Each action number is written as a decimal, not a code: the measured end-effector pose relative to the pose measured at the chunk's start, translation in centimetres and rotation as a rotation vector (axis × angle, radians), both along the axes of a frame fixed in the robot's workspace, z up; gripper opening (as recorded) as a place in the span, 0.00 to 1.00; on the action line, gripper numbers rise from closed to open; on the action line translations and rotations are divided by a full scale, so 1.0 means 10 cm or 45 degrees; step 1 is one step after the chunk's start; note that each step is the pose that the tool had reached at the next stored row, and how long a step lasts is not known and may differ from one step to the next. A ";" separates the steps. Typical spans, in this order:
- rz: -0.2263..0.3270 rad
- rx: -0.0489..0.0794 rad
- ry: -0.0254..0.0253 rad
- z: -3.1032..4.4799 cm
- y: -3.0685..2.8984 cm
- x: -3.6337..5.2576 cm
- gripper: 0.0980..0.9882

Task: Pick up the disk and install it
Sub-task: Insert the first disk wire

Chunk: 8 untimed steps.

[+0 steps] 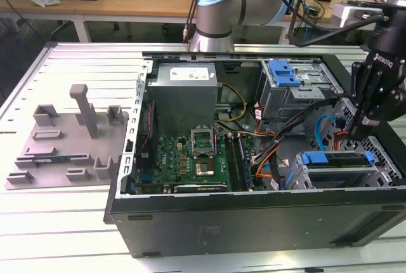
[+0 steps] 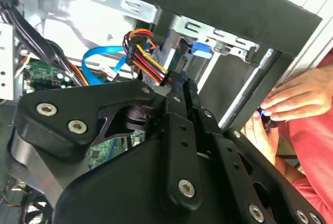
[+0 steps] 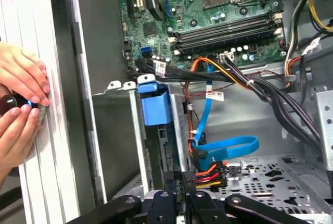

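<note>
A silver-grey tubular arm with pale blue joint caps (image 1: 219, 0) stands at the far side in the exterior view. At that view's right, its black wrist section (image 1: 380, 63) hangs downward, carrying a black metal pincer (image 1: 359, 124) that points steeply down. In both wrist views the pincer's (image 2: 182, 91) (image 3: 179, 193) dark links carry silver screws.

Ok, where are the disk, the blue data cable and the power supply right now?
the disk (image 3: 155, 107): first wrist view, on its blue plastic frame, in the drive cage.
the blue data cable (image 3: 231, 141): first wrist view, on the upper band of its loop.
the power supply (image 1: 184, 105): exterior view, on its grey top face.
</note>
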<state>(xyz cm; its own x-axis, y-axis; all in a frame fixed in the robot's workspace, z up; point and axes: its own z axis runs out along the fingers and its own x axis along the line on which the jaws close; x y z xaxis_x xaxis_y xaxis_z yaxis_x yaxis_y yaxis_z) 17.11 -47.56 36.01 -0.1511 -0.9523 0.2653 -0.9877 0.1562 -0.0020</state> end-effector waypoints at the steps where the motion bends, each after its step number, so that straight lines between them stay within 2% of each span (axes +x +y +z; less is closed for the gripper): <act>1: 0.004 0.000 0.0000 0.001 -0.006 -0.012 0.08; 5: 0.032 0.000 -0.0043 0.009 -0.055 -0.030 0.08; 8: 0.045 0.014 -0.0145 0.016 -0.068 -0.030 0.08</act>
<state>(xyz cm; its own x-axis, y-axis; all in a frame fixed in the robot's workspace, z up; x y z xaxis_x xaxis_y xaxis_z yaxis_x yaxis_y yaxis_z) 16.81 -48.25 36.17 -0.1205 -0.9599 0.2530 -0.9925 0.1215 -0.0117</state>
